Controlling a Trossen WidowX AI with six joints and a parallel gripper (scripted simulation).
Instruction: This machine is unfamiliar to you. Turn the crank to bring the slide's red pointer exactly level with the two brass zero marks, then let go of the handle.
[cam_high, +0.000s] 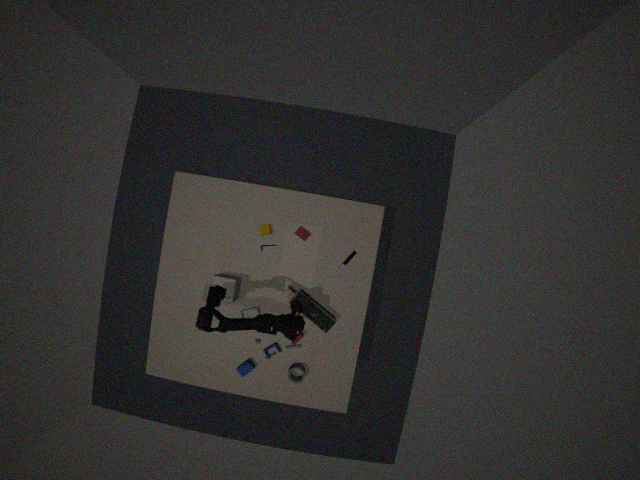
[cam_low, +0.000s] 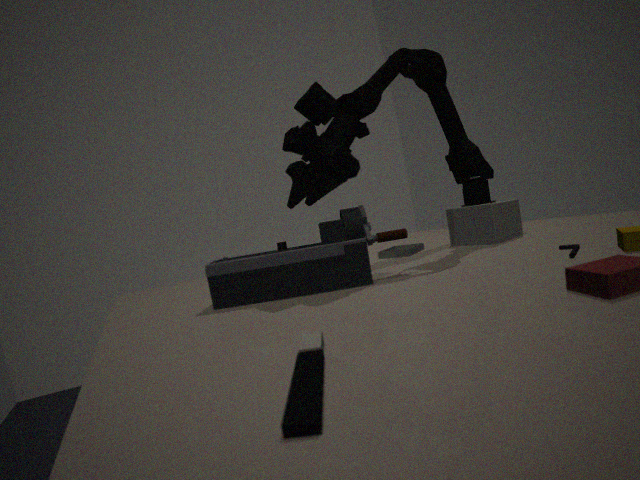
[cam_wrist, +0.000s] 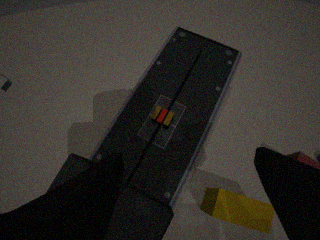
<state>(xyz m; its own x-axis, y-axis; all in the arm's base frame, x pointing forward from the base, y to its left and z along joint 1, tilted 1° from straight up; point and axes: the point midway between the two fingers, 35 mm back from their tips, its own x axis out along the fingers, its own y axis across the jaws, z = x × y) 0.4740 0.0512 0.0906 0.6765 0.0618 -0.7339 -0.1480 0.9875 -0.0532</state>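
The machine (cam_high: 324, 320) (cam_low: 289, 280) (cam_wrist: 202, 90) is a long dark box with a slot along its top. The red pointer (cam_wrist: 162, 116) stands between the brass zero marks (cam_wrist: 156, 112) (cam_wrist: 169, 118) and looks level with them in the wrist view, as far as the grain lets me tell. The crank's orange-brown handle (cam_high: 292, 289) (cam_low: 391, 235) sticks out past the housing end; it is out of the wrist view. My gripper (cam_low: 298, 205) (cam_wrist: 188, 158) is open and empty, raised above the machine and apart from the handle.
A yellow block (cam_wrist: 240, 210) and part of a red block (cam_wrist: 302, 159) lie beside the machine. A black-handled tool (cam_high: 349, 257) (cam_low: 305, 395), a ring (cam_high: 290, 372) and a blue block (cam_high: 245, 367) lie farther off.
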